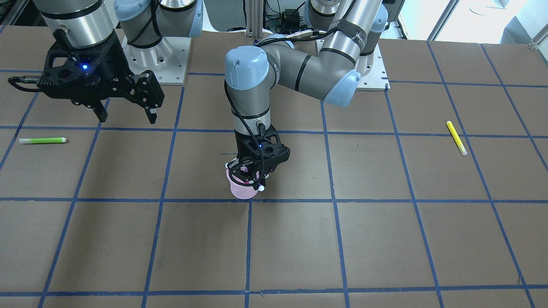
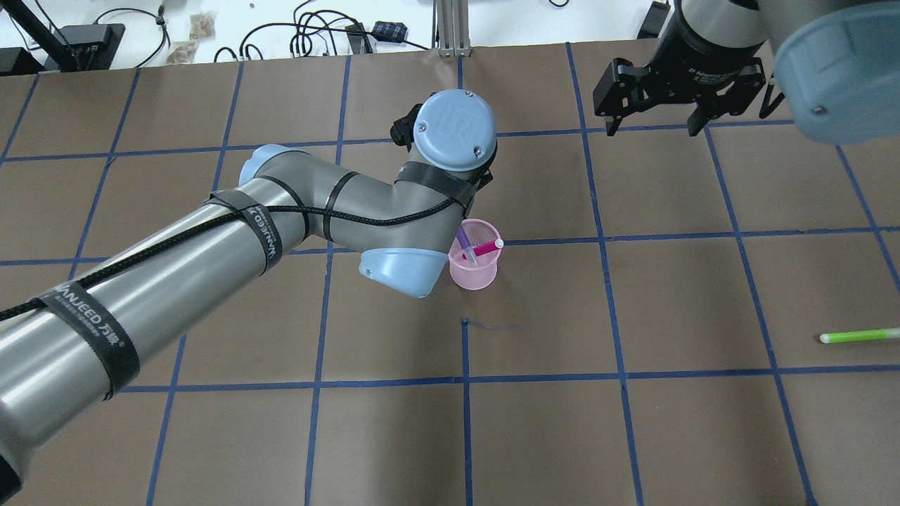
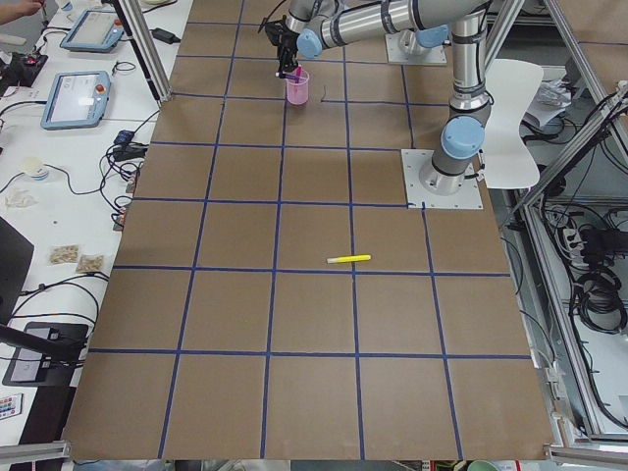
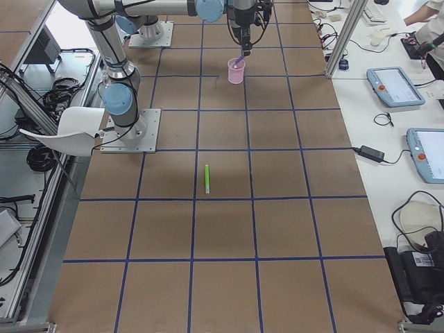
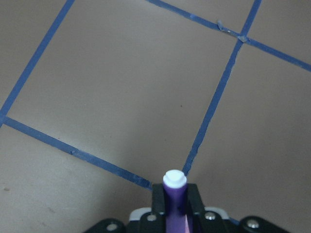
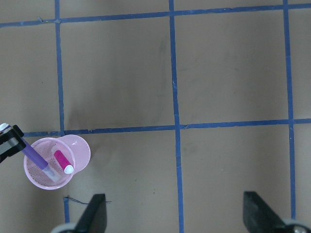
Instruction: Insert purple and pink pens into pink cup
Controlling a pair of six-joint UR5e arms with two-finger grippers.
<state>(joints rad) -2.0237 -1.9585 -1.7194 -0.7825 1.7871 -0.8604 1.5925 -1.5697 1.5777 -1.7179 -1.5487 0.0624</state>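
The pink cup stands upright near the table's middle; it also shows in the front view and the right wrist view. The pink pen leans inside it, white cap up. My left gripper hangs right over the cup, shut on the purple pen, whose lower end is inside the cup. The left wrist view shows the purple pen clamped between the fingers. My right gripper is open and empty, high above the table and well away from the cup.
A green pen lies on the table on my right side, also in the overhead view. A yellow pen lies on my left side. Blue tape lines grid the brown table top.
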